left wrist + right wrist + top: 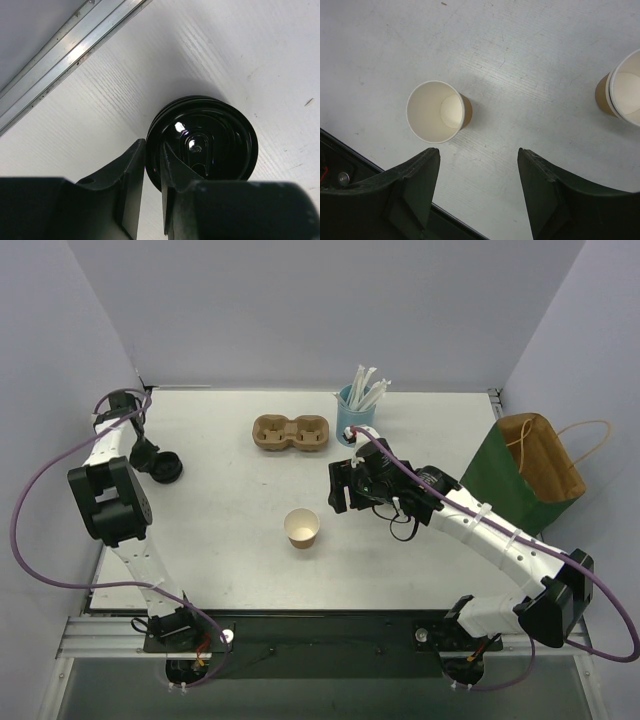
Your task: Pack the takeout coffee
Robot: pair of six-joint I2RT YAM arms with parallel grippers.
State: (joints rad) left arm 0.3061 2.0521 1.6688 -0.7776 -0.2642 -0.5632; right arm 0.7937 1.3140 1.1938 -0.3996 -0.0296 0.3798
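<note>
Top external view: the takeout coffee cup [302, 528] is seen upright on the desk [220, 510], near the front middle, touched by nothing. The brown cup carrier [291, 433] is placed farther back, with the blue cup of straws [356, 412] just to its right. A green and brown paper bag [525, 475] is stood at the desk's right edge.

Right pincer [342, 488]: held above the desk between the coffee cup and the blue cup. Right wrist view: the pincer [477, 155] is shown with jaws wide apart and nothing between them; the coffee cup [437, 111] is seen ahead, apart from both fingers. A second tan cup [625, 90] is cut off by the right edge.

Left pincer [150, 460]: lowered at the desk's left side. Left wrist view: the pincer [152, 145] is closed narrowly on the rim of a black lid [215, 140], which lies on the desk.
</note>
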